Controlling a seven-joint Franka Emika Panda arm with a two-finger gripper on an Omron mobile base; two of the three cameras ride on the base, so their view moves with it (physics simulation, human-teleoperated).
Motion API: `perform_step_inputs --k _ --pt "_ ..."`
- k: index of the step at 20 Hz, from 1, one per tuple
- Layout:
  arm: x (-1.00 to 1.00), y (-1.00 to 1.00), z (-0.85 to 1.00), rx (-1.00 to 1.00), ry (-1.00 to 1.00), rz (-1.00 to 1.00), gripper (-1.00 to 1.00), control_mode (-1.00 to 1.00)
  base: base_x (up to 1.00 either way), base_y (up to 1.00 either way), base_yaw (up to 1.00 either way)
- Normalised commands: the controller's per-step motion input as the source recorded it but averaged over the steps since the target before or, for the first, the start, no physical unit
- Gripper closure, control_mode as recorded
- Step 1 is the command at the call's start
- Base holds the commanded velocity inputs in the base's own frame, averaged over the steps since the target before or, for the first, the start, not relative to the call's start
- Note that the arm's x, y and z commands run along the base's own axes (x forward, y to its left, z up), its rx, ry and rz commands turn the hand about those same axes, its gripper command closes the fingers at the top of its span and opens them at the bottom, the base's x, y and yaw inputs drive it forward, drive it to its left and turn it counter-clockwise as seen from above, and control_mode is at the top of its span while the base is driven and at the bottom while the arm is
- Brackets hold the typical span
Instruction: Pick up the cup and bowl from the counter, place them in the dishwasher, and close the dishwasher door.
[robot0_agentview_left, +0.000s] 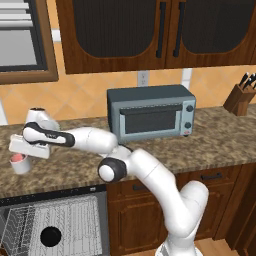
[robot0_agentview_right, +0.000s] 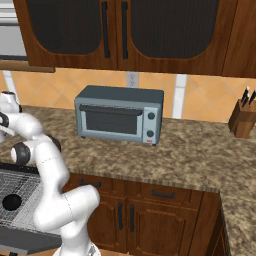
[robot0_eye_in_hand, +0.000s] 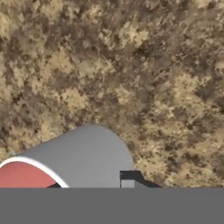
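The arm reaches to the left end of the counter (robot0_agentview_left: 220, 142), where the gripper (robot0_agentview_left: 20, 156) holds the cup (robot0_agentview_left: 20, 163) between its 2 fingers. The cup hangs just under the hand, tilted, with its pinkish-red inside showing, close above the front part of the counter near its left end. In the hand view the cup (robot0_eye_in_hand: 74, 159) lies at the lower edge with its grey wall and red mouth visible, 1 dark fingertip (robot0_eye_in_hand: 131, 178) pressed against its side, and the speckled counter (robot0_eye_in_hand: 131, 65) spread behind it. Below the counter's front edge the dishwasher (robot0_agentview_left: 55, 220) stands open, its white wire rack exposed. The black bowl (robot0_agentview_left: 51, 236) rests in that rack, also seen in the right base view (robot0_agentview_right: 11, 202). The dishwasher door (robot0_agentview_right: 25, 240) lies folded down under the rack. A toaster oven (robot0_agentview_left: 150, 116) sits at the back of the counter, near its middle, and a knife block (robot0_agentview_left: 241, 97) stands toward the right end.
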Motion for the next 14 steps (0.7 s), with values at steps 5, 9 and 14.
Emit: perform_step_inputs --k 5,9,14 --pt "-0.94 -0.80 -0.51 0.00 0.00 0.00 1.00 -1.00 0.00 0.00 0.00" --pt "-0.99 -0.84 -0.62 0.00 0.00 0.00 1.00 -1.00 0.00 0.00 0.00" --pt "-1.00 -0.91 -0.54 0.01 -0.16 0.00 1.00 -1.00 0.00 0.00 0.00"
